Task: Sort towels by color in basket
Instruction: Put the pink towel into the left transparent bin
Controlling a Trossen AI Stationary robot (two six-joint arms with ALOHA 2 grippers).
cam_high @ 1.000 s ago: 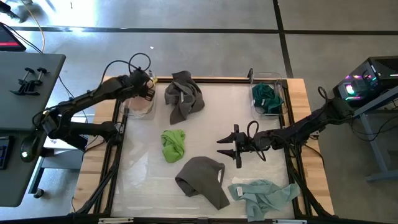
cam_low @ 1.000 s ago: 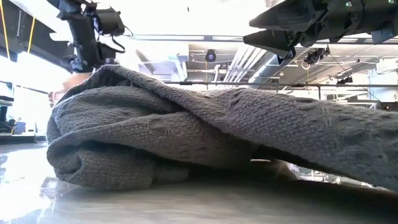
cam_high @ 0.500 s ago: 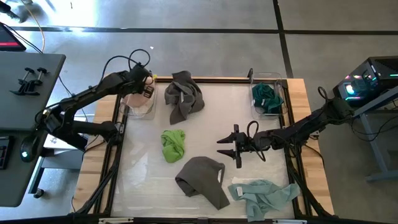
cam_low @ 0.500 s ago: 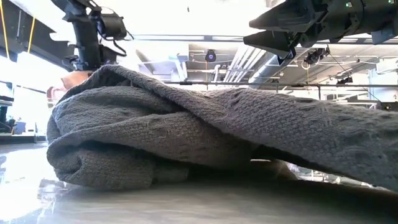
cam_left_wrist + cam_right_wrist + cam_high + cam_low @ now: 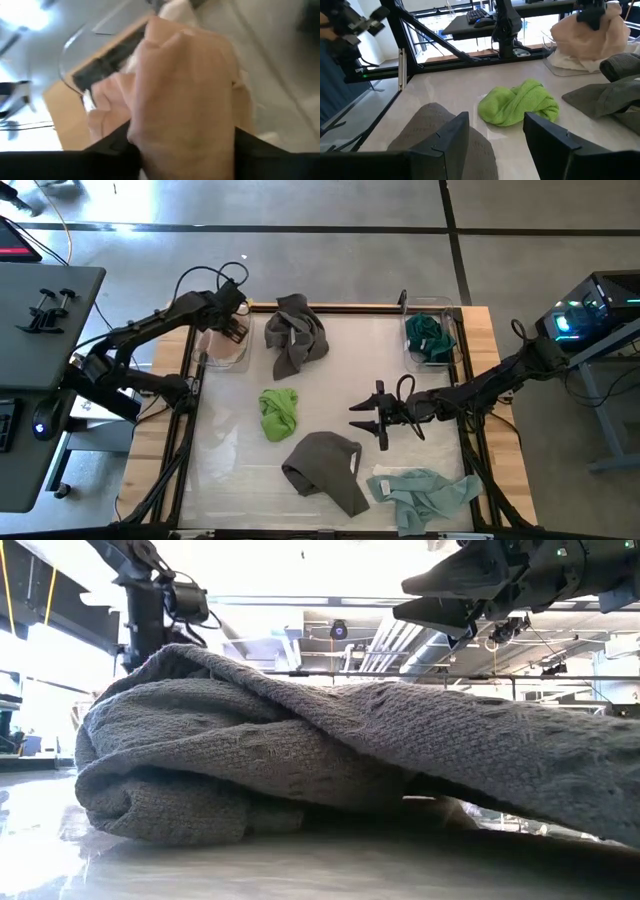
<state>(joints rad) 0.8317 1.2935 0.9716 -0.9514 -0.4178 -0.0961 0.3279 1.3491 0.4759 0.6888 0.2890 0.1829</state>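
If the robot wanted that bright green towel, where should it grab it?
Probably from straight above, pinching the raised bunched ridge in the middle of the lime green towel. It lies crumpled in a mound clear of the other cloths, and the open right claw is nearest.

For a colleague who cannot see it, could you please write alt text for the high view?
Seen from above, the left gripper hovers over a clear bin of pale cloth; the right gripper waits open mid-table among two grey towels, one lime and one mint.

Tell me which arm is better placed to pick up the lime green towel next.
Probably the right. The right gripper hangs open over the table beside the lime green towel, facing it. The left gripper is busy at the clear bin with the pink towel.
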